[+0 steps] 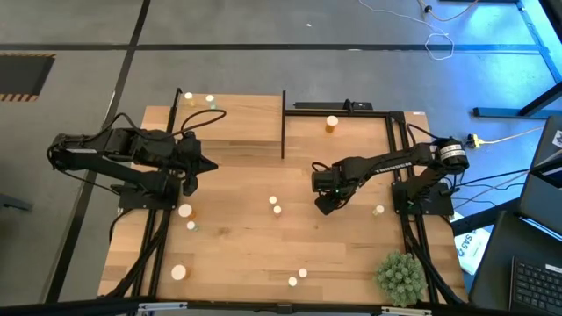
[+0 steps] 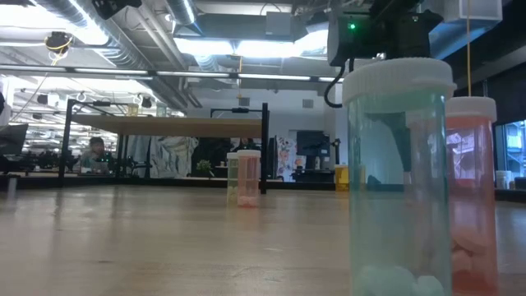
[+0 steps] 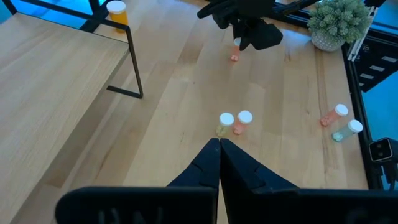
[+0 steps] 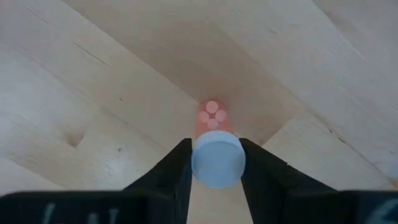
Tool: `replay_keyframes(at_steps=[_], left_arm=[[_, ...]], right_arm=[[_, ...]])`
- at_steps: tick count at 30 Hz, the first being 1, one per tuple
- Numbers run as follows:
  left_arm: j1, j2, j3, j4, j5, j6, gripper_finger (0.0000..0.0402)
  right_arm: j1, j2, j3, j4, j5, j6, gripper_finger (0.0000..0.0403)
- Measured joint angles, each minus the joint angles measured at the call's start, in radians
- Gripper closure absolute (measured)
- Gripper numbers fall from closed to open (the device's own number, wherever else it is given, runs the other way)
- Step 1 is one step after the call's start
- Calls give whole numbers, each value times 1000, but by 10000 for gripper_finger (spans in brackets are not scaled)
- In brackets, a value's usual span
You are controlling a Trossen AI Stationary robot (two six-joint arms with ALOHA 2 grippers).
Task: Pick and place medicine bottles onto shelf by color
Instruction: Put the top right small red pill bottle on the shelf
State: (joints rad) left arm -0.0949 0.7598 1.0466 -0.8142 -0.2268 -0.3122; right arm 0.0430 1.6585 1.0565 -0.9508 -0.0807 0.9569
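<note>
The right claw (image 4: 214,165) is grasping a reddish bottle (image 4: 214,146) by its white cap, standing mid-desk (image 1: 237,237). The left claw (image 3: 219,149) is waiting clenched near the shelf (image 1: 233,123).

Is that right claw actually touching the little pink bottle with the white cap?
Touching. In the right wrist view, the right claw has both dark fingers pressed against the white cap of the pink bottle, with no gap showing on either side.
</note>
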Motion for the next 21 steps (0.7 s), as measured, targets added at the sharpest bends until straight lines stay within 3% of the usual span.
replay_keyframes(at_steps=[13,21], left_arm=[[0,0,0,0,0,-1,399],[1,0,0,-10,-29,-86,344]], right_arm=[[-1,0,104,-9,8,-68,282],[-2,0,171,-21,27,-79,280]])
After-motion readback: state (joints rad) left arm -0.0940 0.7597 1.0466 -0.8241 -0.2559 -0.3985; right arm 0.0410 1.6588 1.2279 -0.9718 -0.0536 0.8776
